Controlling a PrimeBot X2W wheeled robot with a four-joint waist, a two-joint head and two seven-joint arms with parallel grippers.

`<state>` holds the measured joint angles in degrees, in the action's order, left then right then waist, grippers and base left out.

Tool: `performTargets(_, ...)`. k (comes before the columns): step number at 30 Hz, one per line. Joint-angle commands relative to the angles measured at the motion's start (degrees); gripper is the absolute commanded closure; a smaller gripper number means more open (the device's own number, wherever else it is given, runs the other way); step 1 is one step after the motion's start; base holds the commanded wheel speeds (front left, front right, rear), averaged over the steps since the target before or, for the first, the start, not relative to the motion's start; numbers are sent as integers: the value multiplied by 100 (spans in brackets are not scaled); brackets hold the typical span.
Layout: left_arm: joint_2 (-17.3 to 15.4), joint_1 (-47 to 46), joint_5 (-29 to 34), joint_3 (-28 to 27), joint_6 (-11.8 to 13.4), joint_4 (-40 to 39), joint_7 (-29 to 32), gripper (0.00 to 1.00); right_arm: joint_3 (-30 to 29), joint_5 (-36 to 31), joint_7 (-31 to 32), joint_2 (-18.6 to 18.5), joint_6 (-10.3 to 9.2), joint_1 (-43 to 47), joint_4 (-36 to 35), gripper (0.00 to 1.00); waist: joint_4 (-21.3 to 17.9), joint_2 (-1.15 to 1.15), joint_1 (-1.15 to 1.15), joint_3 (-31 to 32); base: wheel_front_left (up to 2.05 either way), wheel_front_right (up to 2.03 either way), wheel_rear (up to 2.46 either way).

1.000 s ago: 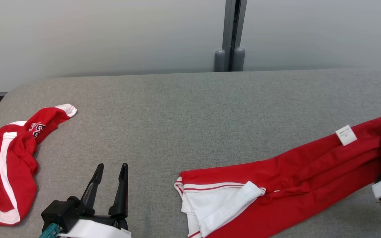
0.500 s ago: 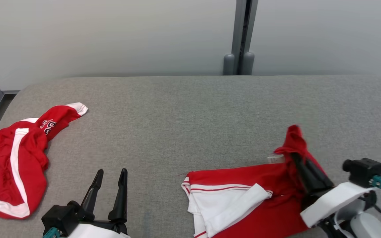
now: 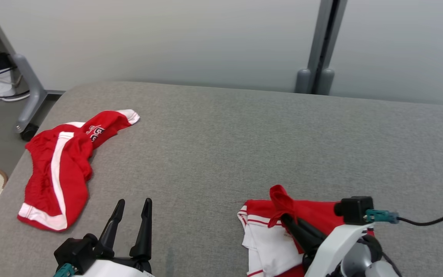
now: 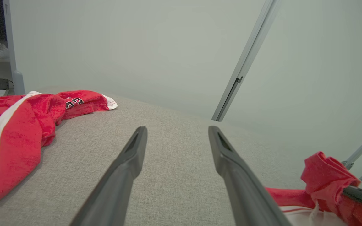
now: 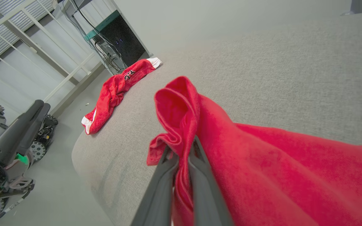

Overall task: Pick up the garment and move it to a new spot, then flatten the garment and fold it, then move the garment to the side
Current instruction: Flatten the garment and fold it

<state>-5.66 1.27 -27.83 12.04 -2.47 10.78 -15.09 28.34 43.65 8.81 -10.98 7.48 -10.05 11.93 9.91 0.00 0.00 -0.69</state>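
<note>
Your right end effector (image 3: 287, 218) is clamped on the garment (image 3: 313, 211) at a bunched edge. Your left end effector (image 3: 134, 201) stands apart. The pinch is thin, so drag on the surface (image 3: 214, 146) could free the fabric.

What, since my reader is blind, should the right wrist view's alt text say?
The right gripper, jaws shut, pinches a bunched edge of a red garment over a grey table. A second red garment with white trim lies near its far corner.

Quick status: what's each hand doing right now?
Left hand: open, holding nothing.
Right hand: closed on a bunched edge of the red garment.
</note>
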Motion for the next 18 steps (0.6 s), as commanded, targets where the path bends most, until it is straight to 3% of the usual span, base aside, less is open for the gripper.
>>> performTargets(1,-3,-84,18,-7,-22,21,-10,0,-14,-15,46,50,2,-40,74,100,115,0,0,-2,0,0,0)
performTargets(10,41,-124,71,-52,-80,116,-9,0,58,-125,453,478,3,-74,736,100,420,0,0,-31,0,0,0)
performTargets(11,42,-123,74,-63,-84,120,-9,0,72,-145,504,495,3,-74,776,61,425,0,0,-32,0,0,0)
performTargets(12,44,-118,78,-74,-89,121,-9,0,80,-156,523,511,3,-82,788,10,423,0,0,-32,0,0,0)
performTargets(13,45,-108,77,-87,-89,121,-10,0,79,-165,553,521,3,-89,792,0,415,0,0,-31,0,0,0)
performTargets(18,55,-77,106,-132,-86,124,-9,0,35,-226,605,461,3,-125,588,0,274,0,0,-23,0,0,0)
